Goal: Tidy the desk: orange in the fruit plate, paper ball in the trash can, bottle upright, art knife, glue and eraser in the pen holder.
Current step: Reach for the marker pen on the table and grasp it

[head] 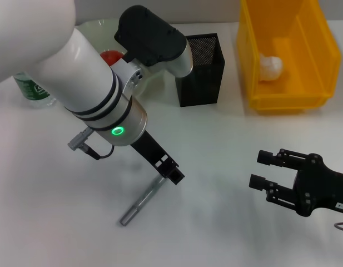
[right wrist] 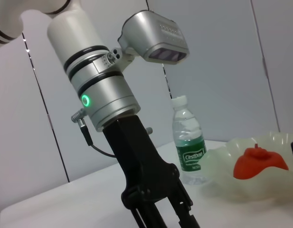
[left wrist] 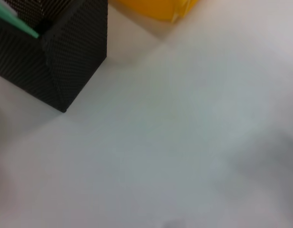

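Note:
The grey glue (head: pixel 139 202) lies flat on the white desk (head: pixel 215 228). My left gripper (head: pixel 172 171) is down at its far end, fingers apart in the right wrist view (right wrist: pixel 160 216). Off to the right, my right gripper (head: pixel 262 169) hovers open and empty. The orange (head: pixel 109 57) (right wrist: pixel 258 164) rests in the fruit plate (head: pixel 97 26) (right wrist: pixel 217 166). The bottle (head: pixel 31 89) (right wrist: pixel 188 147) stands upright. The paper ball (head: pixel 269 67) is in the yellow trash can (head: pixel 288 101). The art knife (left wrist: pixel 15 21) sticks out of the black mesh pen holder (head: pixel 202 78) (left wrist: pixel 65 57). The eraser is out of view.
My left arm (head: pixel 88 83) reaches across the back left of the desk and hides part of the fruit plate. A thin wire loop (head: pixel 342 227) shows at the right edge, beside my right arm.

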Robot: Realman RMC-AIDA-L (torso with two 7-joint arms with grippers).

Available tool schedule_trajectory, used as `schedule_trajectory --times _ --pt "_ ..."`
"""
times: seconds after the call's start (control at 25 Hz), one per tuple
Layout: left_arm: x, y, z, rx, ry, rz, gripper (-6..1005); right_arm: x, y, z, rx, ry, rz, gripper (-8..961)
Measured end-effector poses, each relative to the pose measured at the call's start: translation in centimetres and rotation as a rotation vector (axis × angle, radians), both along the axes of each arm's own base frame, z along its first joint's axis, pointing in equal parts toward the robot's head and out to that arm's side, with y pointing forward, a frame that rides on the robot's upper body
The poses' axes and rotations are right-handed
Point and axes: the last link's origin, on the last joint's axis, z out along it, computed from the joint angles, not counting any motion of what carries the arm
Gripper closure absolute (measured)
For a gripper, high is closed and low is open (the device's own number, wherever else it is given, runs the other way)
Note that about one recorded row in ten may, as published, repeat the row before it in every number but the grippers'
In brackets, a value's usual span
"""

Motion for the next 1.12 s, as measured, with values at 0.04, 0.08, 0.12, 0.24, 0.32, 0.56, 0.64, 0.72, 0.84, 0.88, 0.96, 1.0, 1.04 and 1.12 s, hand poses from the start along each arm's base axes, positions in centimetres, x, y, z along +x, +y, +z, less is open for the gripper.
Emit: schedule_trajectory --times 0.04,0.08,0.12,0.24,0.32,0.56,0.64,0.72,0.84,0.88,0.96,1.0,1.04,1.12 --pt "-0.1 0.0 -0.1 -0.002 -0.001 0.003 381 0.1 0.0 0.0 0.001 -0.004 -0.003 381" --pt "-0.1 0.0 -0.1 -0.002 -0.001 0.003 381 0.1 0.1 0.0 0.003 -0.008 -0.006 381" --pt "-0.1 0.0 -0.1 -0.002 -0.001 0.003 381 0.1 0.1 -0.1 0.004 -0.01 -0.008 381" --pt "-0.6 0.1 -0.5 -0.007 -0.002 0.022 381 0.2 0.2 -0.1 0.005 -0.013 -0.012 380" --pt "-1.1 0.1 -0.8 -0.007 0.001 0.034 381 0.2 0.3 -0.1 0.007 -0.018 -0.015 380" --pt "-1.4 0.3 -1.4 -0.003 0.0 0.022 381 0.3 0.2 -0.3 0.007 -0.014 -0.027 380" --pt "-1.5 0.3 -1.4 -0.005 0.001 0.016 381 0.4 0.3 -0.3 0.01 -0.016 -0.032 380" --pt "-1.7 0.3 -1.5 -0.008 0.006 0.021 381 0.5 0.4 -0.3 0.012 -0.019 -0.038 380" --pt "-2.2 0.3 -1.8 -0.014 0.013 0.021 381 0.4 0.6 -0.4 0.012 -0.019 -0.04 380" --pt "-2.3 0.3 -1.9 -0.018 0.014 0.017 381 0.3 0.6 -0.5 0.011 -0.019 -0.038 380" --pt "-2.4 0.3 -2.0 -0.021 0.013 0.014 381 0.3 0.7 -0.5 0.011 -0.018 -0.037 380" --pt "-2.5 0.4 -2.0 -0.02 0.013 0.015 381 0.3 0.7 -0.5 0.012 -0.018 -0.036 380" --pt "-2.5 0.4 -2.0 -0.018 0.011 0.014 383 0.3 0.7 -0.5 0.012 -0.017 -0.037 380" --pt "-2.5 0.4 -2.0 -0.017 0.01 0.013 395 0.3 0.7 -0.4 0.012 -0.016 -0.039 380"
